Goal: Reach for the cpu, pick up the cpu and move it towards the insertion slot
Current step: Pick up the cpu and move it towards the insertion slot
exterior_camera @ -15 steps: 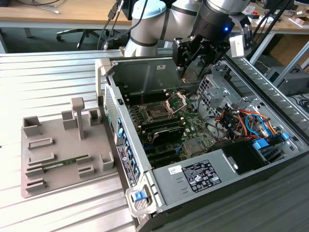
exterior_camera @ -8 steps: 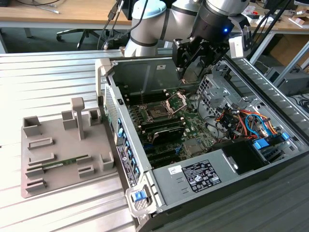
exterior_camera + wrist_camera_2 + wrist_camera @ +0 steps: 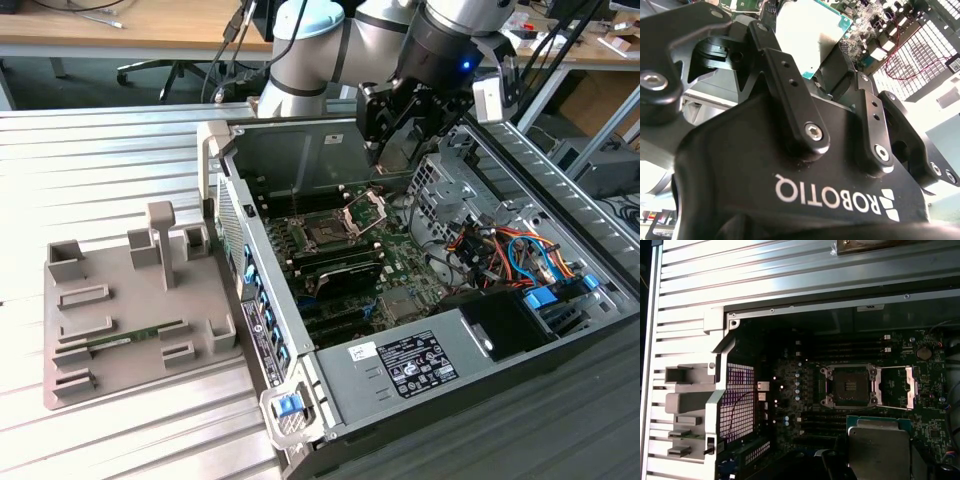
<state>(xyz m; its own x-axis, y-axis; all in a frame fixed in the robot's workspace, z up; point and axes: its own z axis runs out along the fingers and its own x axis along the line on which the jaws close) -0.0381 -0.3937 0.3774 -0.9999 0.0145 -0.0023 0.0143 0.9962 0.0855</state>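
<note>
Claw [image 3: 827,65] grips the cpu [image 3: 807,30] tight between its black fingers [image 3: 785,85]. It hangs inside the open computer case [image 3: 330,400], up above the green board. The insertion slot [image 3: 850,386] sits open just beside the chip.

The claw [image 3: 392,150] is hanging over the open computer case [image 3: 330,150], gripping the cpu [image 3: 879,447] between its fingers [image 3: 790,95], with clear air lying between the chip and the insertion slot [image 3: 326,236] below. The slot's hinged bracket [image 3: 365,210] is standing swung open just beside the socket, leaving the socket [image 3: 850,386] uncovered. On the exterior view's right, a perforated drive cage [image 3: 440,185] and a bundle of coloured cables [image 3: 500,255] are crowding the claw's side. The case's rear wall is rising close behind it.
</note>
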